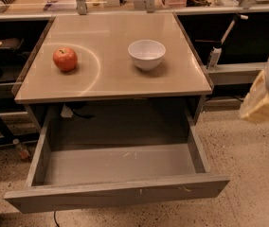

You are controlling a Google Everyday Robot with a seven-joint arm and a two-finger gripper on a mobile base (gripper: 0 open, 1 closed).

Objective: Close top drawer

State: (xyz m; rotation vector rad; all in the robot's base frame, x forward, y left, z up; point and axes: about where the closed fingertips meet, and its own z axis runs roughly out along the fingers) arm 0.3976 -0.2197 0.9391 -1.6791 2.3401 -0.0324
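Hovering right of tabletop (111, 77), pincer (263, 105), top drawer (115, 196)

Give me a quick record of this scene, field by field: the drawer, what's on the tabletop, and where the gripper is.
drawer: wide grey top drawer, pulled far out under the table
tabletop: beige square tabletop
on top, left: round red apple
on top, centre-right: white round bowl, upright, apart from the apple
gripper: pale gripper at the right edge, beside the drawer, not touching it
task state: drawer not yet closed
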